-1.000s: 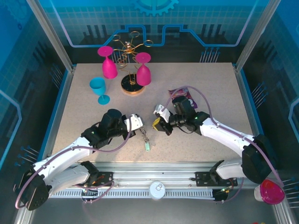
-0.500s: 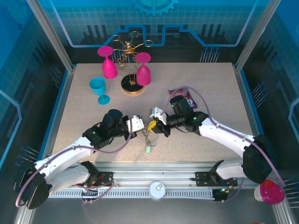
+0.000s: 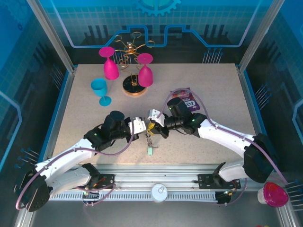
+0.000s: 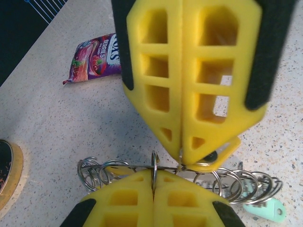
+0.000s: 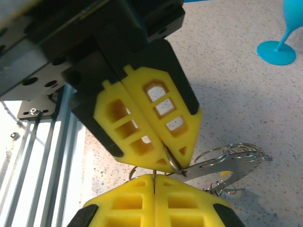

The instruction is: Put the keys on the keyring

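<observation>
Both tools are clenched, tip to tip, just below the centre of the overhead frame. Your left gripper [image 4: 154, 182] pinches the keyring [image 5: 222, 166] by one of its wire loops. The ring sits edge-on, its wire loops fanning out left and right along the bottom of the left wrist view. Your right gripper [image 4: 182, 158] comes down from the top of that view, its jaws pressed together. It appears to be holding the yellow-tagged key [image 4: 229, 150], whose tag pokes out just right of its tips. The key's metal end is hidden between the pads, so I cannot tell whether it has caught a loop.

Watch these risks:

- The ring is held by a thin wire loop. Any sideways push from the right tool could pivot it in the pinch or pull it free, and the loop you want would swing away.
- The fingertips are touching or nearly so. Pressing further may jam pad against pad and skid the key off.
- If you let go of the key before it is threaded, it will fall to the table [image 3: 222, 94] under the ring.
- The pale green-tagged key [image 4: 265, 208] lies at the lower right, beside the loops. It seems to be hanging from them, and lifting or twisting the ring could snag it.
</observation>
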### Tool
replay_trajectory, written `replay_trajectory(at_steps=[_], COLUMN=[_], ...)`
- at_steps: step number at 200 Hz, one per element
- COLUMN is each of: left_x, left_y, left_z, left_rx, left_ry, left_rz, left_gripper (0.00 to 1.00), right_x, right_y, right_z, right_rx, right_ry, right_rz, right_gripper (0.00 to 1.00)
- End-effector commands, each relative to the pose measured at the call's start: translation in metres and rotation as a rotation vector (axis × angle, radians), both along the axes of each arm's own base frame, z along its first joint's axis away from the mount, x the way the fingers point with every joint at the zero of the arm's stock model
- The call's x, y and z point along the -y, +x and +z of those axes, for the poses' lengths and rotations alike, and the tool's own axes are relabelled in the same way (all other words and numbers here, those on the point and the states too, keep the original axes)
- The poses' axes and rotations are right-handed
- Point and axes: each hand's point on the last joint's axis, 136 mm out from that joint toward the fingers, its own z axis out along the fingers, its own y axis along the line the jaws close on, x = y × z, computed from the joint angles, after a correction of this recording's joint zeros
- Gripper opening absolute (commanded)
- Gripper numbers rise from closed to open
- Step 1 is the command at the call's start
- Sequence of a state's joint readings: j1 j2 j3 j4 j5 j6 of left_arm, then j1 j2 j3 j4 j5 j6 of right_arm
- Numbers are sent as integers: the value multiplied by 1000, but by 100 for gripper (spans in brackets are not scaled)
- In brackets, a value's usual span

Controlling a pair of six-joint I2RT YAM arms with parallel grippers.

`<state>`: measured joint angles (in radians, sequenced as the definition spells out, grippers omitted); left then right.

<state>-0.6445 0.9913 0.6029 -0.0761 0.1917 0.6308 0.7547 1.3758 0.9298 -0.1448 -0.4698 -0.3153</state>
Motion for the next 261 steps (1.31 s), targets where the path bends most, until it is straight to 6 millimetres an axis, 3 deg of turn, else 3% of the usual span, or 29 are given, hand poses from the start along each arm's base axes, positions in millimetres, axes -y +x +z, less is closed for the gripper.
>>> replay_trajectory(at_steps=[1,164,261], left_x=[9,11,15], left_y=[-3,3,0], left_z=[10,8,14], left_rx=[26,-18,-44], left_ry=[-41,-40,-79], left_rz=[-44,-13,-21], left_gripper=[0,0,0], right_x=[-8,-13,-5], right_y=[11,5,33], right_z=[10,17,3], right_rx=[58,95,154], right_ry=[11,73,-26], right_rz=[-32,-16,-193], right_gripper=[0,0,0])
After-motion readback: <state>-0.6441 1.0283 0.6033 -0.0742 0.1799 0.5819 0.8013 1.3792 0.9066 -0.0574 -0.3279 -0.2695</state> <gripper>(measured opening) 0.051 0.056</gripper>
